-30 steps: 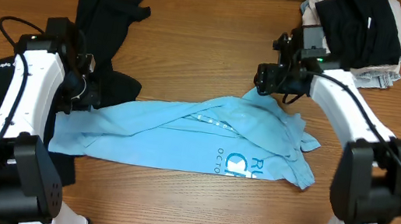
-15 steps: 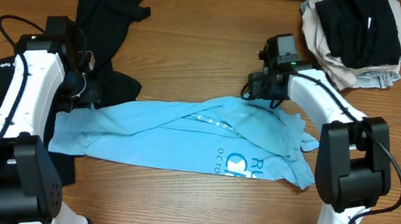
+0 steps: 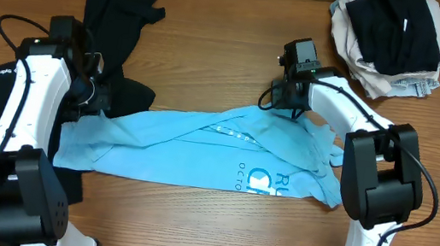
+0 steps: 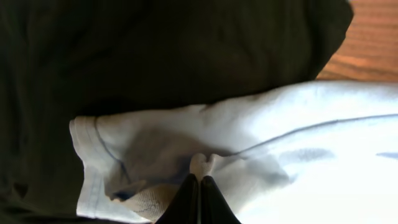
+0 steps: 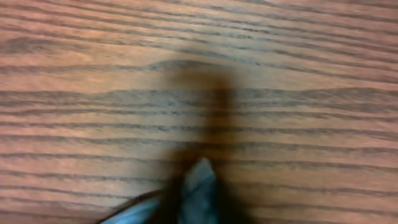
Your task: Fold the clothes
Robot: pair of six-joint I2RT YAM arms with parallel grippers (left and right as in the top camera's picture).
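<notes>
A light blue T-shirt (image 3: 200,142) lies crumpled and stretched out lengthwise across the middle of the table. My left gripper (image 3: 93,102) is shut on its left end. In the left wrist view the closed fingertips (image 4: 200,182) pinch a small fold of the blue fabric (image 4: 298,143), with dark cloth (image 4: 155,50) behind. My right gripper (image 3: 280,104) sits at the shirt's upper edge, right of centre. In the right wrist view its blurred dark jaws (image 5: 199,194) are closed on a peak of blue cloth (image 5: 200,173) above the wood.
A black garment (image 3: 119,14) lies crumpled at the back left and reaches under the shirt's left end. A pile of black and beige clothes (image 3: 396,36) sits at the back right corner. Bare wooden table (image 3: 214,44) lies between them.
The right gripper has moved left and down from beside the back-right pile to the shirt's upper edge and has shut on the cloth. The left arm has not moved.
</notes>
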